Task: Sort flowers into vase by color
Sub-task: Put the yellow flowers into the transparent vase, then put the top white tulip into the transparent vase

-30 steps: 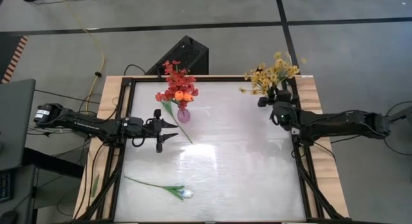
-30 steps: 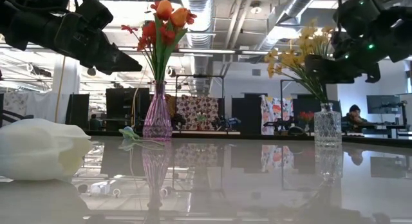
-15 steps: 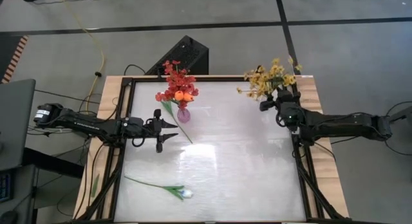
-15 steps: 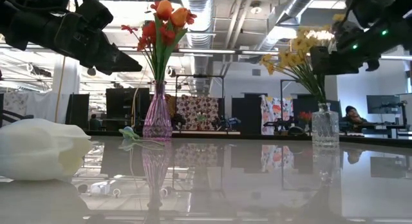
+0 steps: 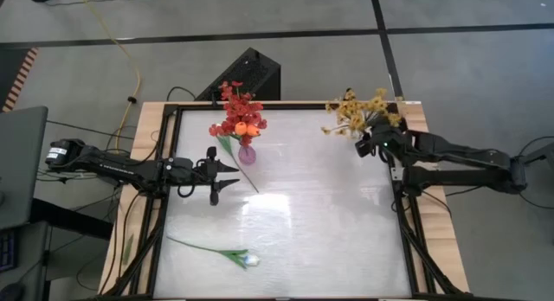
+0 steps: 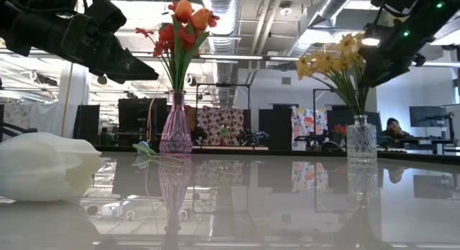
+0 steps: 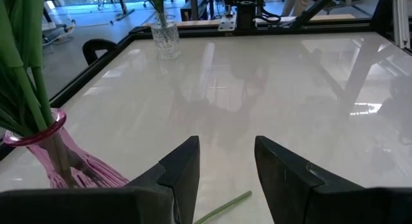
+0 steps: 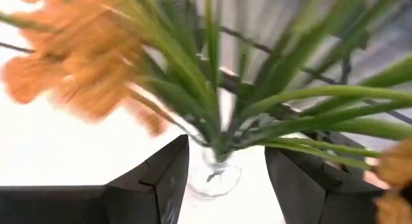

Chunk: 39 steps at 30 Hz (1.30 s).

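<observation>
— Where are the flowers seen?

— The yellow blossom sprays [image 5: 362, 109] are stood in a clear cut-glass vase [image 6: 361, 139] at the far right corner of the table [image 5: 329, 223], close against the dark frame rail. The red blossom sprays [image 5: 235, 106] and orange tulips [image 5: 247, 127] are gathered in a ribbed pink glass vase [image 5: 247, 155] near the far left edge. One white tulip [image 5: 249, 259] is laid flat near the front left, its green stem [image 5: 197, 246] angled toward the left rail. A loose green stem [image 5: 238, 166] is seen lying beside the pink vase.

— And the grippers?

— The right gripper [image 5: 370, 145] is held above the clear vase, among the yellow sprays; in the right wrist view its fingers [image 8: 161, 179] are parted with only the vase neck and stems seen between them, and nothing is gripped. The left gripper [image 5: 227, 176] is hung above the table just left of the pink vase, its fingers [image 7: 183, 169] spread apart and empty.

— How much room is left?

— The glossy white middle and right front of the table are left bare and reflective. The surface is bounded on all sides by a black frame, with wooden boards [image 5: 437, 240] outside it.

— Materials?

— Smooth dark plastic fingers, faceted glass, thin leafy stems and a pale matte tulip head are shown.
</observation>
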Each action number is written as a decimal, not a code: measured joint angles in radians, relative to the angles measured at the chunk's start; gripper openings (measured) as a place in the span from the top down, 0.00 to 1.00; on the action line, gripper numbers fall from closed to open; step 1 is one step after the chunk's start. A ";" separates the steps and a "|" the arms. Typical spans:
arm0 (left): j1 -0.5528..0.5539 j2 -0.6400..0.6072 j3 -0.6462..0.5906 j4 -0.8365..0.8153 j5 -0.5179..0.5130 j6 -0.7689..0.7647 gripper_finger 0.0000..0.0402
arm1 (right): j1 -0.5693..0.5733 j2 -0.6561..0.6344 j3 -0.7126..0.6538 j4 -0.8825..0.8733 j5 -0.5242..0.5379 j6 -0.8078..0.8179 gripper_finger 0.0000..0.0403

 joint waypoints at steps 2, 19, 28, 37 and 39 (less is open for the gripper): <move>0.000 0.000 0.000 0.000 0.000 -0.007 0.65 | -0.023 0.013 0.001 0.030 -0.063 -0.035 0.43; 0.000 0.000 0.000 -0.008 0.000 -0.004 0.65 | -0.133 0.296 0.291 -0.479 -0.538 0.036 0.43; 0.000 0.000 0.000 -0.009 0.000 -0.006 0.65 | -0.061 0.440 0.494 -0.687 -0.698 0.052 0.43; 0.000 0.000 0.000 -0.025 0.000 -0.007 0.65 | 0.161 0.530 0.662 -0.677 -0.953 0.158 0.43; 0.000 0.000 0.000 -0.030 0.000 -0.008 0.65 | 0.232 0.549 0.696 -0.658 -0.954 0.201 0.43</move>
